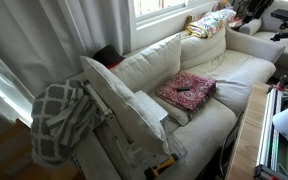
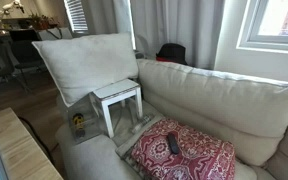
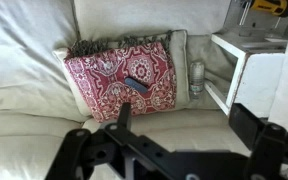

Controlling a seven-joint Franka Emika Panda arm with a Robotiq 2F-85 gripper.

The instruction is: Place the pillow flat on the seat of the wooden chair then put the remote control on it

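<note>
The large cream pillow (image 2: 89, 65) stands on edge, leaning against the small whitish wooden chair (image 2: 117, 97), which sits on the sofa; both also show in an exterior view, pillow (image 1: 116, 95) and chair (image 1: 147, 110). The dark remote control (image 2: 173, 144) lies on a red patterned cushion (image 2: 189, 155). In the wrist view the remote (image 3: 136, 84) lies on the red cushion (image 3: 119, 78), left of the chair frame (image 3: 234, 62). My gripper (image 3: 184, 122) is open and empty, hovering over the sofa seat short of the red cushion. It is seen in only one of the exterior views.
The long cream sofa (image 2: 219, 105) carries everything. A small bottle (image 3: 196, 76) lies between the red cushion and the chair. A grey-white patterned blanket (image 1: 59, 120) hangs over the sofa arm. A yellow tool (image 2: 79, 122) lies beside the chair. A wooden table edge (image 2: 19, 150) is nearby.
</note>
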